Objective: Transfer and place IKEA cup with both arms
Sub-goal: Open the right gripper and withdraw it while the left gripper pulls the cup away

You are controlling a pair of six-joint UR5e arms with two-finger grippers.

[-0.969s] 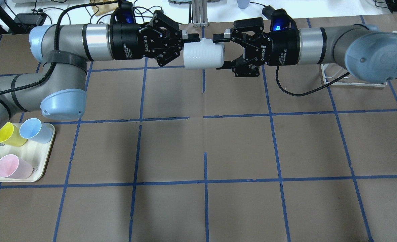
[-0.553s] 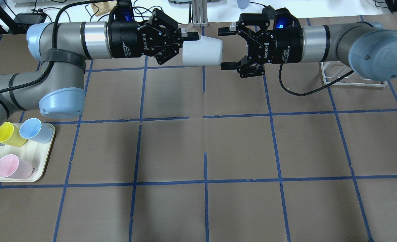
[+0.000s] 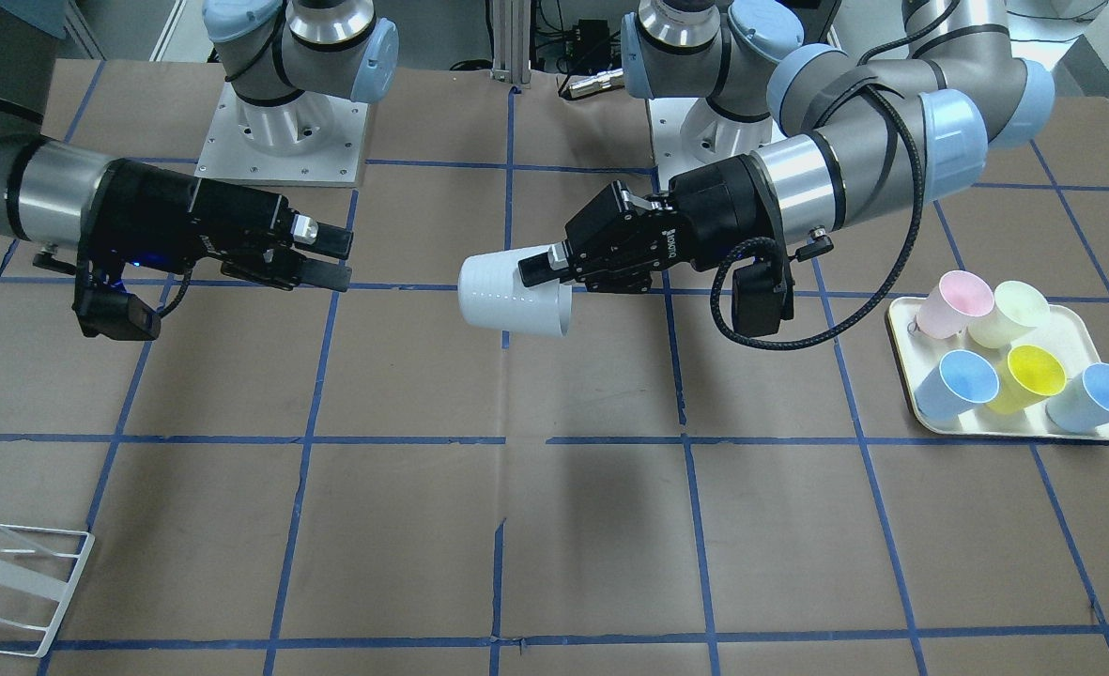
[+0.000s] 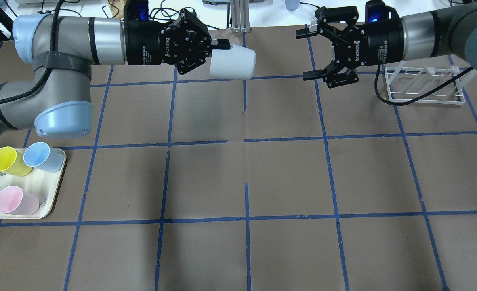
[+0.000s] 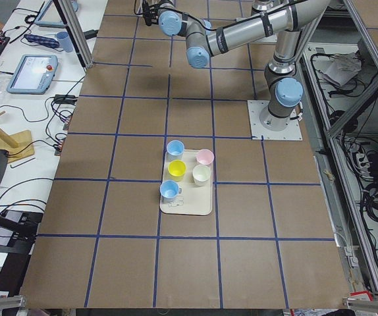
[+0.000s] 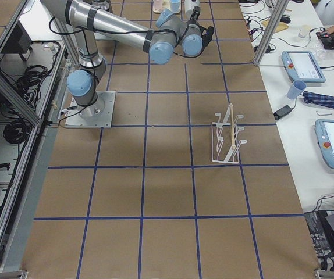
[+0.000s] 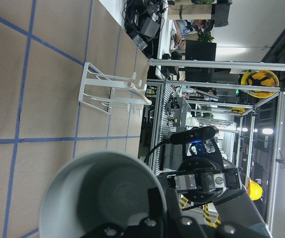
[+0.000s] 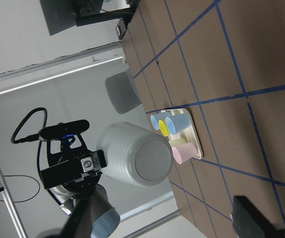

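The IKEA cup (image 4: 233, 62) is a pale grey-white tumbler, held on its side in the air above the table's far middle. My left gripper (image 4: 220, 49) is shut on its rim, and the closed base points toward the right arm. In the front-facing view the cup (image 3: 507, 299) hangs from the left gripper (image 3: 543, 268). My right gripper (image 4: 303, 55) is open and empty, well apart from the cup's base; it also shows in the front-facing view (image 3: 329, 257). The left wrist view looks into the cup (image 7: 93, 198). The right wrist view shows its base (image 8: 150, 161).
A cream tray (image 4: 56, 186) with several coloured cups sits at the table's left near edge, below my left arm; it also shows in the front-facing view (image 3: 1014, 434). A white wire rack (image 4: 424, 87) stands under my right forearm. The brown table (image 4: 246, 178) has a blue tape grid.
My right gripper, which stood around the cup's base, has drawn back to the right, open. My left gripper has moved a little left and farther back with the cup.
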